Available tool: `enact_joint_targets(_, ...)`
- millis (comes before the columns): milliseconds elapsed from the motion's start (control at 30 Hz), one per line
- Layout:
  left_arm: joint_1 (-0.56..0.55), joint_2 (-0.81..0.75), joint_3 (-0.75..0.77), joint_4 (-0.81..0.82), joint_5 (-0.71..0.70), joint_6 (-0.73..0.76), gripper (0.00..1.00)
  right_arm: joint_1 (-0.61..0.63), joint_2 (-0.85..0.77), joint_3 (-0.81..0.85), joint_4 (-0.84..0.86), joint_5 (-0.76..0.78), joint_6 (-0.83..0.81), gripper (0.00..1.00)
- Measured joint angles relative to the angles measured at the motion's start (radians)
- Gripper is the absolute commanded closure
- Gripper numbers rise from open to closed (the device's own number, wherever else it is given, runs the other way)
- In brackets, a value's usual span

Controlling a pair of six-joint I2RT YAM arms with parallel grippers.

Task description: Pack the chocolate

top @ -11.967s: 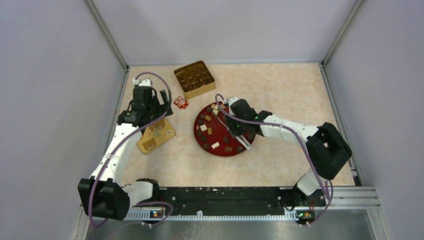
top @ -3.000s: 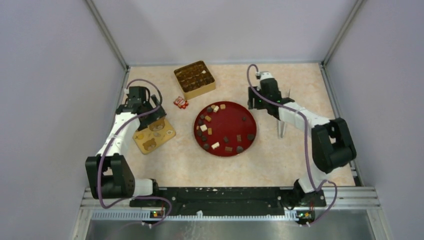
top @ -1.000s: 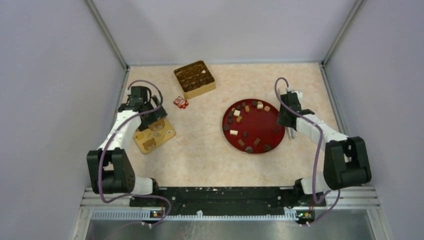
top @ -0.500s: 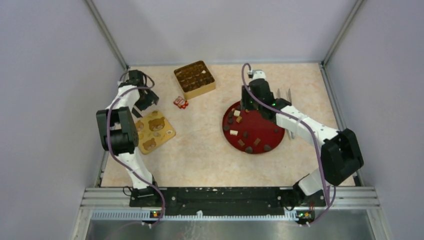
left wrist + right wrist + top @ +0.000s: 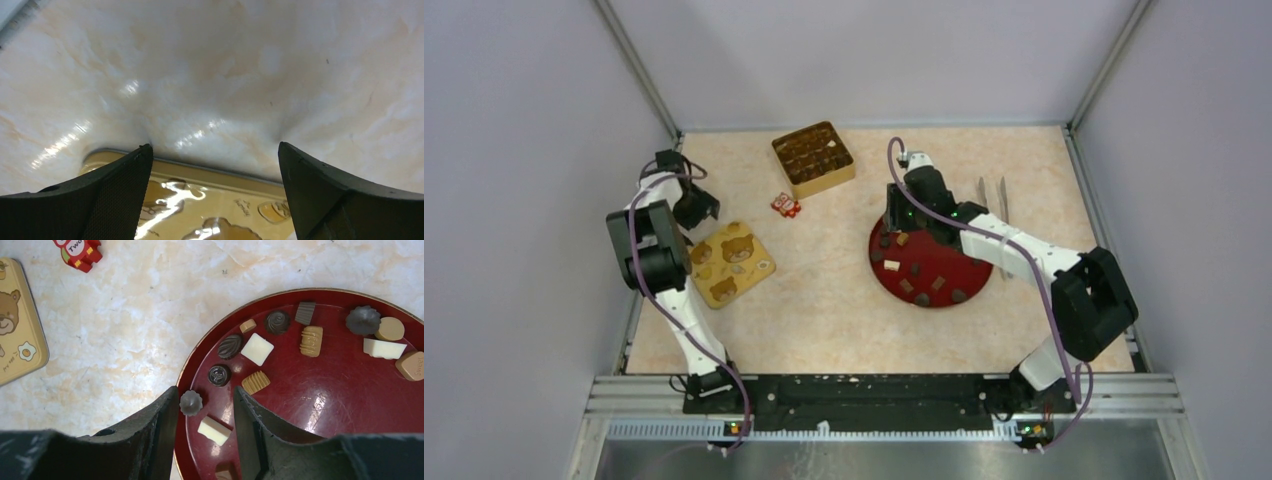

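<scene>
The chocolate (image 5: 257,349) is scattered on the red plate (image 5: 325,390). The right gripper (image 5: 205,395) hovers well above the plate (fingers parted, not pinching). The left gripper (image 5: 215,147) is spread wide over the bear-printed lid (image 5: 215,192).

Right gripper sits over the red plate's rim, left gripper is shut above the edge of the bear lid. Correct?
Not quite. The left gripper is open, not shut: the left wrist view shows its fingers spread wide above the edge of the bear-printed lid. The rest holds: the right gripper sits over the rim of the red plate.
</scene>
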Motion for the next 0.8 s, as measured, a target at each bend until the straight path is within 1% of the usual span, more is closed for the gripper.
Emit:
enact_joint_targets(133, -0.031, -0.047, -0.072, 0.033, 0.028, 0.007, 0.01, 0.000, 0.000, -0.011, 0.005, -0.012, 0.004, 0.57)
enact_joint_targets(267, -0.101, -0.119, -0.178, 0.058, 0.051, 0.011, 0.01, 0.000, 0.000, -0.012, 0.006, -0.026, 0.008, 0.57)
enact_joint_targets(433, -0.262, -0.214, -0.309, 0.081, 0.105, 0.014, 0.01, 0.000, 0.002, -0.012, 0.010, -0.056, 0.010, 0.57)
enact_joint_targets(533, -0.352, -0.248, -0.348, 0.079, 0.151, 0.027, 0.01, 0.004, 0.002, -0.011, 0.015, -0.074, 0.011, 0.56)
enact_joint_targets(600, -0.383, -0.272, -0.367, 0.071, 0.168, 0.037, 0.01, 0.014, 0.005, -0.011, 0.021, -0.082, 0.012, 0.56)
enact_joint_targets(700, -0.361, -0.341, -0.393, 0.021, 0.142, 0.057, 0.01, 0.040, 0.021, -0.011, 0.038, -0.106, 0.011, 0.55)
enact_joint_targets(800, -0.266, -0.464, -0.429, -0.023, 0.103, 0.066, 0.01, 0.073, 0.055, -0.010, 0.043, -0.134, 0.011, 0.54)
